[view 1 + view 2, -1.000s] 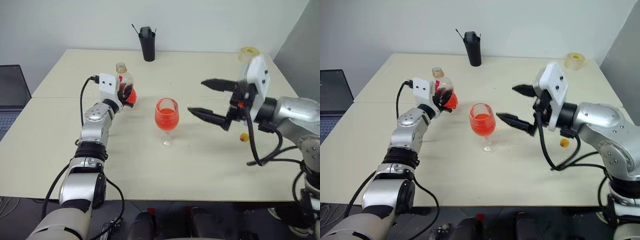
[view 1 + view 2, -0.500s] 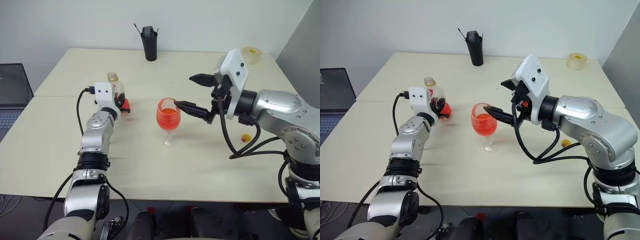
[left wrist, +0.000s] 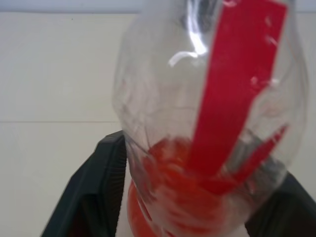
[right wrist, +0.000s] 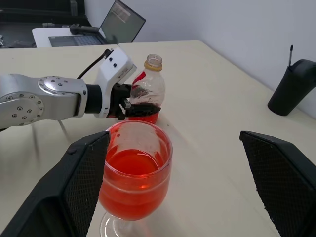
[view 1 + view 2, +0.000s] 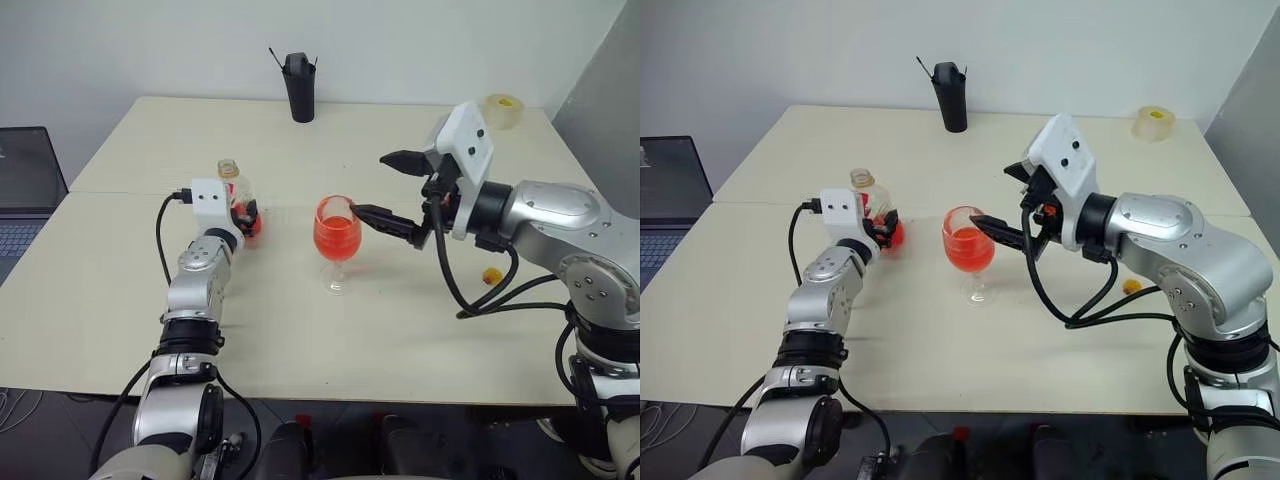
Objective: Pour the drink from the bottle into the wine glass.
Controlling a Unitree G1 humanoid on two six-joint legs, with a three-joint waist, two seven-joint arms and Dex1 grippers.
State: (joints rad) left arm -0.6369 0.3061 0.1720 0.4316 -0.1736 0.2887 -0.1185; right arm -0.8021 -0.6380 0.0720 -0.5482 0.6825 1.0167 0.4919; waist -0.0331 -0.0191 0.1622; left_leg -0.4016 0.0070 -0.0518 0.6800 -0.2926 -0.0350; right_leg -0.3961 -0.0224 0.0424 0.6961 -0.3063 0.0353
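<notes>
Going left to right, with the wine glass (image 5: 336, 243) as the reference point. Far off to its left there's a laptop (image 5: 24, 186) past the table (image 5: 300, 340) edge. Nearer on that side, the bottle (image 5: 236, 192) stands upright on the table, with the left gripper (image 5: 245, 214) at its base, 1 black finger on each side. The left wrist view gets right up close: a red label strip, plus a little of the drink (image 3: 177, 207) pooled in the bottom. That detail is hard to catch from the head views. I honestly can't tell whether those fingers are squeezing the bottle or just sitting beside it.

The glass itself stands upright near the table's middle, about half full of red. Behind it, well back, is a black cup (image 5: 296, 88).

Just right of the glass, the right gripper (image 5: 371, 184) hangs spread wide with nothing in it, its lower finger close to the rim. Its wrist view shows the bottle's neck uncapped.

Further right: a small yellow bit (image 5: 490, 274), and a tape roll (image 5: 502, 108) at the far corner.
</notes>
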